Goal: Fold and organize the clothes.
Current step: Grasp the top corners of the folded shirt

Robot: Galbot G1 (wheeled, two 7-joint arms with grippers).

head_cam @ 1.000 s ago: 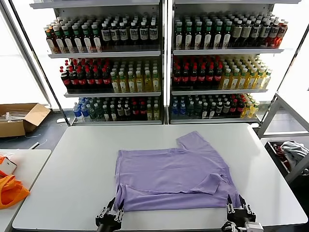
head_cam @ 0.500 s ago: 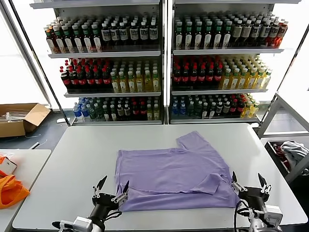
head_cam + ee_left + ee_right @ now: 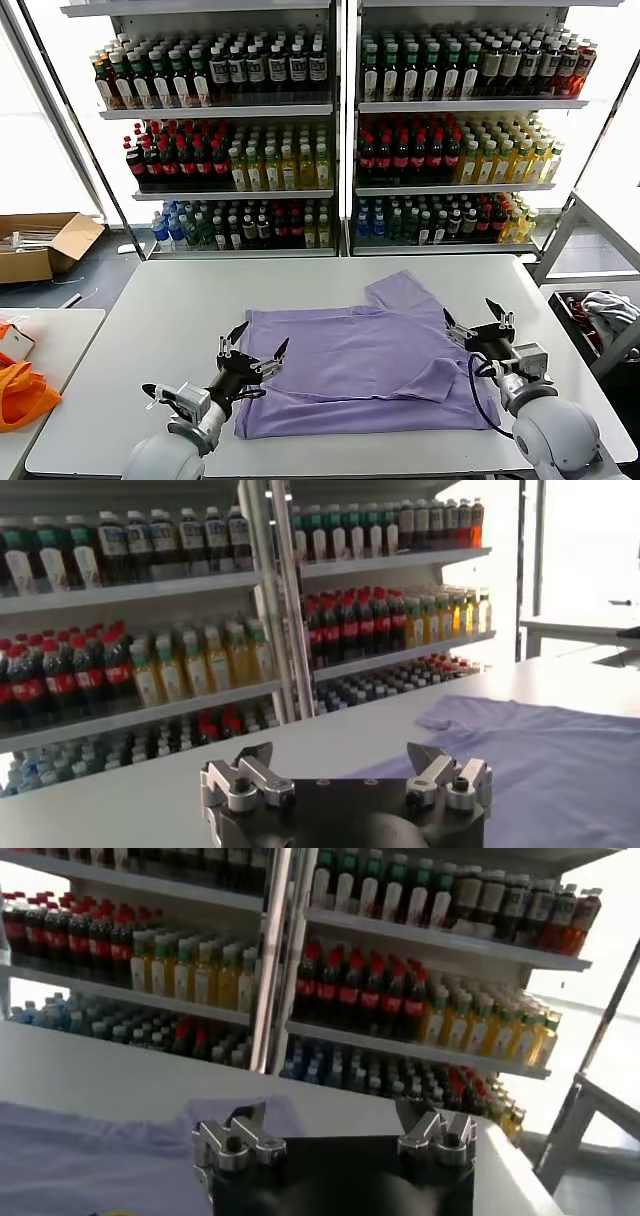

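The lavender T-shirt (image 3: 360, 365) lies on the white table (image 3: 180, 300), its near half doubled over, one sleeve sticking out toward the far right. My left gripper (image 3: 254, 345) is open and empty, raised above the shirt's left edge. My right gripper (image 3: 478, 316) is open and empty, raised above the shirt's right edge. In the left wrist view the shirt (image 3: 540, 750) lies beyond the open gripper (image 3: 342, 755). In the right wrist view the shirt (image 3: 90, 1148) shows beside the open gripper (image 3: 335, 1113).
Shelves of bottles (image 3: 330, 140) stand behind the table. A side table with bright orange fabric (image 3: 20, 392) is at the left. A cardboard box (image 3: 40, 245) sits on the floor at far left. A bin with a grey-white cloth bundle (image 3: 600, 312) is at the right.
Both grippers let go of the shirt's near edge, opened, and rose forward over the shirt. The near hem now lies folded on the shirt.
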